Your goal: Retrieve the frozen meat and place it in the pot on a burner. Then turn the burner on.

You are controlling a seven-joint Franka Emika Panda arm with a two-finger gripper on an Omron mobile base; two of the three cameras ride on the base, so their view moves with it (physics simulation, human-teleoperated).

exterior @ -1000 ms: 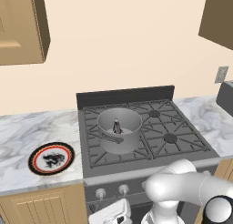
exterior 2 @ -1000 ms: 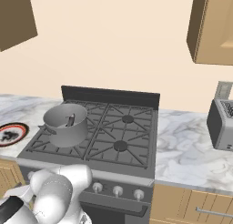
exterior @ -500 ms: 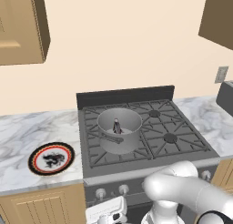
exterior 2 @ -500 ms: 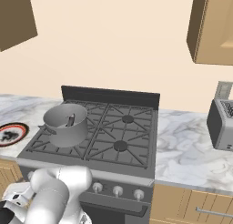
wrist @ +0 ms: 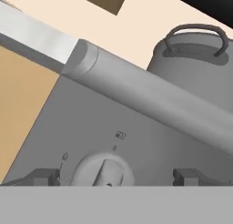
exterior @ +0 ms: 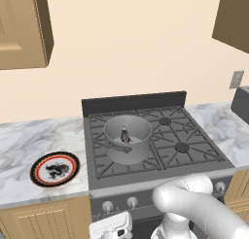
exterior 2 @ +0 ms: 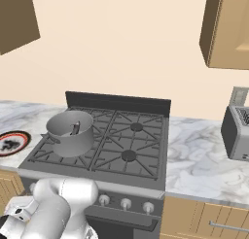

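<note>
Your gripper (wrist: 115,176) was wide open, holding nothing, straddling the knob (wrist: 104,170) at the stove's front left. Meat (exterior: 124,134) already sat in the pot (exterior: 128,138) on the front-left burner. Next: close, twist the knob.

I'm seeing my arm folding low, its white elbow bulging at the bottom of both base views. In the hand view my gripper (wrist: 116,175) is standing with its jaws spread wide, fingertips (wrist: 45,175) far apart, gripping nothing.
</note>
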